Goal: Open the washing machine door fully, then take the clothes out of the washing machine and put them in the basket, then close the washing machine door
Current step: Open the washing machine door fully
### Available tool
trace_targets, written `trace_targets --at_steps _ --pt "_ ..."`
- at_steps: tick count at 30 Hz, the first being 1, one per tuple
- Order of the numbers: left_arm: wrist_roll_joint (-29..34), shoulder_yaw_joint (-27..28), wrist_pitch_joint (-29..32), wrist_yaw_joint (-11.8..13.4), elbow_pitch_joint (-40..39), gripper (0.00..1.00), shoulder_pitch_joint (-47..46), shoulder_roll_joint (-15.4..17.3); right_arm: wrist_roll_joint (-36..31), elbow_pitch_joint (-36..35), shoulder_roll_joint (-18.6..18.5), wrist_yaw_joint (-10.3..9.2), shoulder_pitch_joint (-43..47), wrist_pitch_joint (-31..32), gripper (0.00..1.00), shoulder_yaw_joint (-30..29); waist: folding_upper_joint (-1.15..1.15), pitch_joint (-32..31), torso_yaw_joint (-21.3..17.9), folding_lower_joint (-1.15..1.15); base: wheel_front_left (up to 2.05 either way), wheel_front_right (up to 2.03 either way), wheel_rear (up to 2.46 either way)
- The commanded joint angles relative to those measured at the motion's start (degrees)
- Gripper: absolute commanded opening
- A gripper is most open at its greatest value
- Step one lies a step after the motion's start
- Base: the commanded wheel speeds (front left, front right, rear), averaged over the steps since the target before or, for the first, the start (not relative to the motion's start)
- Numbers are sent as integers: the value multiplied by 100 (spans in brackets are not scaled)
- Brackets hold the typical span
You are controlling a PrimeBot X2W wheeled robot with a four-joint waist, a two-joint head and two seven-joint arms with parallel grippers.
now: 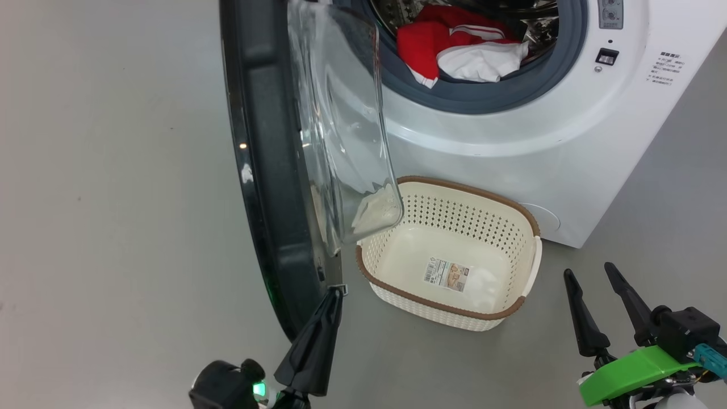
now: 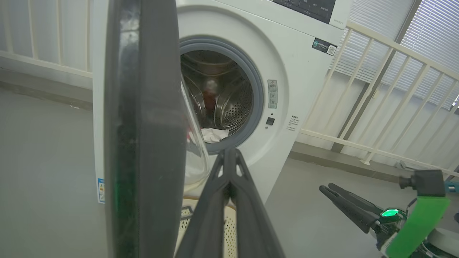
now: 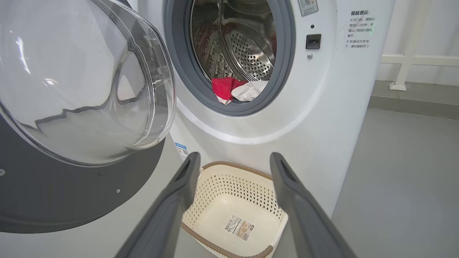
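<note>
"Closest to my head camera was my left gripper point(image 1: 336, 295), its two long dark fingers point(image 1: 315, 346) pressed together with nothing between them. It sat right at the lower edge of the large round washing machine door point(image 1: 267, 170) with the glossy black rim."

"Touching it?"

"Couldn't tell. That door stood swung out, edge-on to me, with its clear glass bowl point(image 1: 341, 125) bulging toward the big white front-loading washing machine point(image 1: 568, 142)."

"And the other arm?"

"My right gripper point(image 1: 589, 271) hung low on my right, fingers spread wide and empty, well apart from the machine."

"Where were the clothes?"

"The soft red and white clothes point(image 1: 454, 51) lay at the front of the steel drum point(image 3: 251, 46), spilling onto the grey rubber ring point(image 1: 483, 99). The small cream perforated plastic basket point(image 1: 454, 213) with the brown rim stood on the grey floor point(image 1: 113, 227). It was just in front of the machine, below the opening and beside the door's glass, and had a label sticker point(image 1: 446, 275) on its bottom."
</note>
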Motion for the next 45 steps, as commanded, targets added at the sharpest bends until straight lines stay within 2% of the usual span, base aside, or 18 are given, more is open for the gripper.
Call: trace_targets --at_steps 1,8,21,38,45 --pt "-114 144 -29 -26 36 0 -204 34 -74 -149 -70 37 -107 -37 100 125 0 16 -19 0 0 0 0" --pt "-483 224 -29 -107 611 0 -430 34 -77 -150 -87 37 -131 -37 100 134 0 61 -36 0 0 0 0" --pt "-487 711 -29 -61 914 0 -506 34 -86 -180 -77 37 -104 -37 100 156 0 66 -1 0 0 0 0" --pt "-63 2283 -29 -11 890 0 -453 34 -147 -192 -141 37 -185 -37 100 190 0 228 149 0 0 0 0" --pt "237 2979 -29 -83 1037 0 -647 34 -161 -187 -183 37 -236 -37 100 209 0 296 123 0 0 0 0"
